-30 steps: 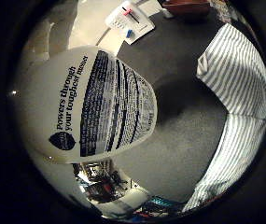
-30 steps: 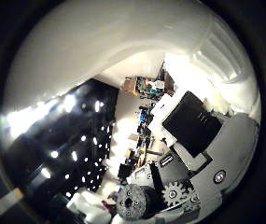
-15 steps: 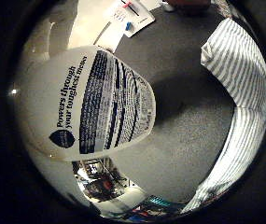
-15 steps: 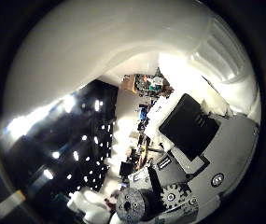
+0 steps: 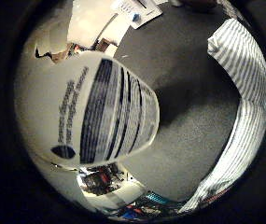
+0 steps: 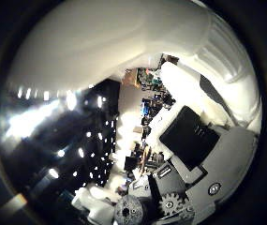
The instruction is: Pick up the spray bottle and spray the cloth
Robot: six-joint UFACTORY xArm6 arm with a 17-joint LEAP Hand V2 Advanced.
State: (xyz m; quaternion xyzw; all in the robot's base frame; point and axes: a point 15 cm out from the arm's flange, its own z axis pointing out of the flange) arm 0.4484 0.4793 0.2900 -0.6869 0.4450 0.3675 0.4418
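The white spray bottle (image 5: pixel 90 112), with a dark printed label, fills much of the little finger side view and sits close against my palm. Its smooth white body (image 6: pixel 114 42) also spans the thumb side view. My hand (image 6: pixel 194 154) shows white and black finger parts and a small gear curled round the bottle's side. The bottle throws a shadow on the dark grey table (image 5: pixel 184 51) below it. A striped white and grey cloth (image 5: pixel 244 70) lies on that table, off to the side of the bottle.
A white printed card (image 5: pixel 137 9) with a blue spot lies on the table beyond the bottle. A pale surface (image 5: pixel 90 23) borders the table near it. Cluttered room shelves (image 6: pixel 147 108) show past the hand.
The whole picture has shifted, so my hand has moved with the bottle still against the palm. The card and cloth now sit nearer the view's edge.
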